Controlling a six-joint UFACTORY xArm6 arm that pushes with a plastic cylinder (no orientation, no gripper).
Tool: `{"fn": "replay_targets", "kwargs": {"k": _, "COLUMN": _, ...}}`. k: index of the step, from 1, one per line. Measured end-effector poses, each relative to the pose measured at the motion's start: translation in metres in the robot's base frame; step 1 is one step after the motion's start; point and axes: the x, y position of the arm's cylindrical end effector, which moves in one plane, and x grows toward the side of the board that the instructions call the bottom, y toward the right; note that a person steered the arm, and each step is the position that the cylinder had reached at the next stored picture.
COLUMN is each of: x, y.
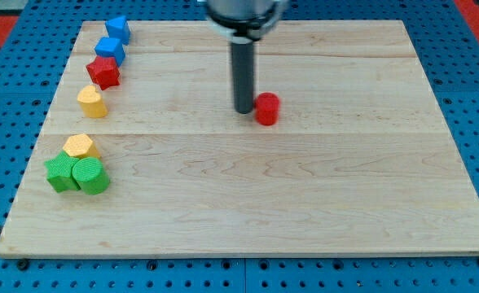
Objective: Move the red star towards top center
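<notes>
While my tip rests near the middle of the tabletop, a little toward its top edge, it sits just beside a small red cylinder, on that block's left side and apparently touching it or nearly so. This tool is a plain rod with no jaws, so it neither opens nor closes and holds nothing; it can only shove.

The red star, which the task names, lies well apart from my tip, close to the tabletop's left edge and toward the top-left corner. It stands in a loose column of blocks: a blue block just above it, seemingly touching, another blue block higher still, and a yellow block just below. Farther down the left edge are a yellow hexagon, a green block and a green cylinder, bunched together.

I judge the star light, rigid and ready to slide on smooth wood. Its points may make it spin if struck off-centre, so contact should land squarely on its left face, low-centred, pushing rightward and slightly up. Its close neighbours could be dragged along.
</notes>
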Motion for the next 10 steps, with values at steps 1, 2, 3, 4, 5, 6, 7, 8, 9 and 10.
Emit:
{"fn": "replay_targets", "kwargs": {"k": 1, "x": 0.028, "y": 0.050}}
{"fn": "replay_targets", "kwargs": {"k": 2, "x": 0.032, "y": 0.099}}
{"fn": "replay_targets", "kwargs": {"k": 3, "x": 0.026, "y": 0.133}}
{"fn": "replay_targets", "kwargs": {"k": 4, "x": 0.026, "y": 0.100}}
{"fn": "replay_targets", "kwargs": {"k": 5, "x": 0.003, "y": -0.021}}
{"fn": "replay_targets", "kwargs": {"k": 6, "x": 0.018, "y": -0.116}}
{"fn": "replay_targets", "kwargs": {"k": 7, "x": 0.038, "y": -0.196}}
{"fn": "replay_targets", "kwargs": {"k": 8, "x": 0.015, "y": -0.286}}
{"fn": "replay_targets", "kwargs": {"k": 9, "x": 0.011, "y": -0.330}}
{"fn": "replay_targets", "kwargs": {"k": 10, "x": -0.045, "y": -0.313}}
